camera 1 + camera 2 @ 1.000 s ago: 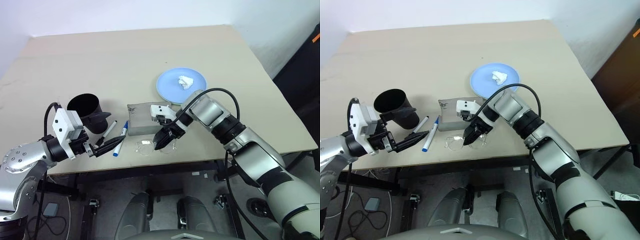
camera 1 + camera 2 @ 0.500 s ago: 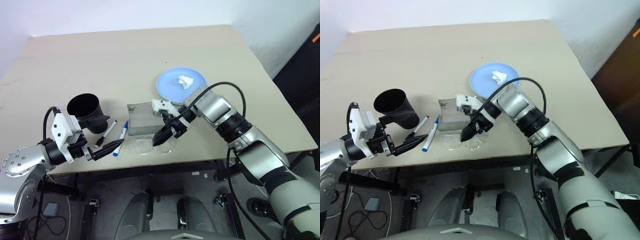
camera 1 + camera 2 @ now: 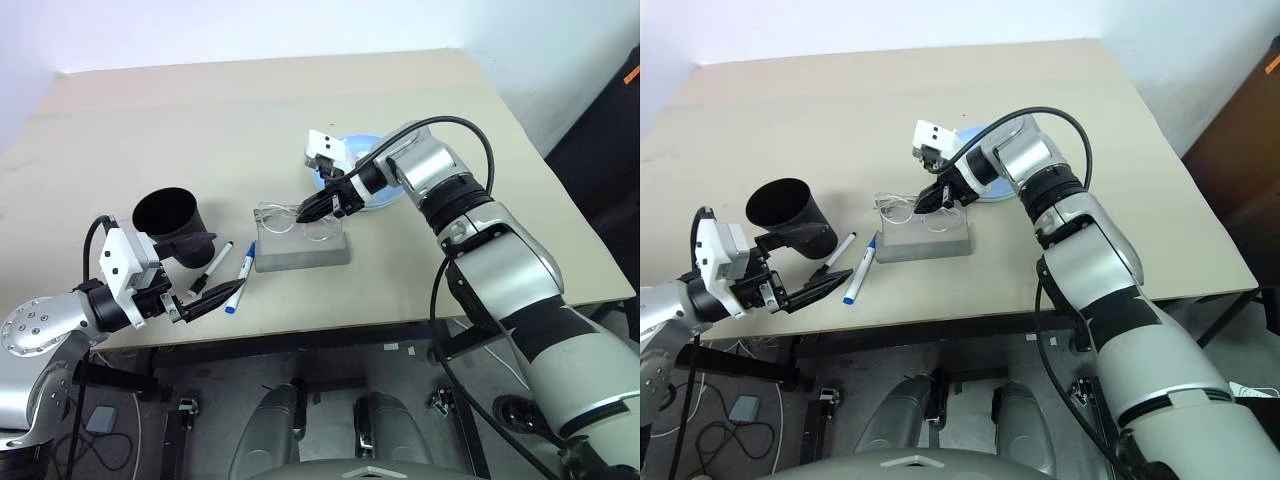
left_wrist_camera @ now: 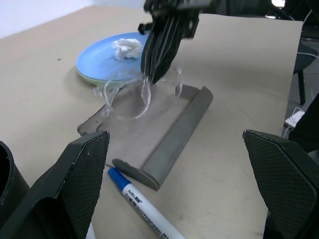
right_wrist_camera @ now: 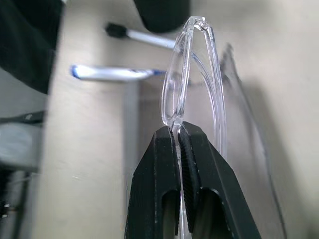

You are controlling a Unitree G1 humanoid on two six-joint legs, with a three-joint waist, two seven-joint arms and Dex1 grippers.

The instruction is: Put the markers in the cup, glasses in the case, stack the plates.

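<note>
your right gripper [image 3: 305, 212] has just carried the glasses [image 3: 300, 223] up off the tabletop at the lower centre of the head view; a second ago they lay on the bare table in front of the case [image 3: 302, 245], and now they hang over it, just left of frame centre. the fingers are pinched tight on the clear frame, and the right wrist view shows the plastic edge clamped between the two black pads [image 5: 167, 149]. in the left wrist view the lenses look to be just over the case's grey top; you cannot tell from these pictures whether they touch it.

that means the glasses step is at the delivery stage, not finished. the case looks like a flat grey slab here, and whether it is open enough to take the glasses is unclear, so check that before you release.

your left gripper [image 3: 205, 297] sits at the lower left with its fingers spread wide and nothing between them, where it was a second ago. the black-capped marker [image 3: 213, 265] and the blue-capped marker [image 3: 241, 274] lie on the table just ahead of it, beside the black cup [image 3: 173, 224], neither yet inside.

the light blue plate [image 4: 102, 57] with the crumpled tissue [image 4: 126, 48] sits behind the right gripper, with a green rim peeking out beneath it.
</note>
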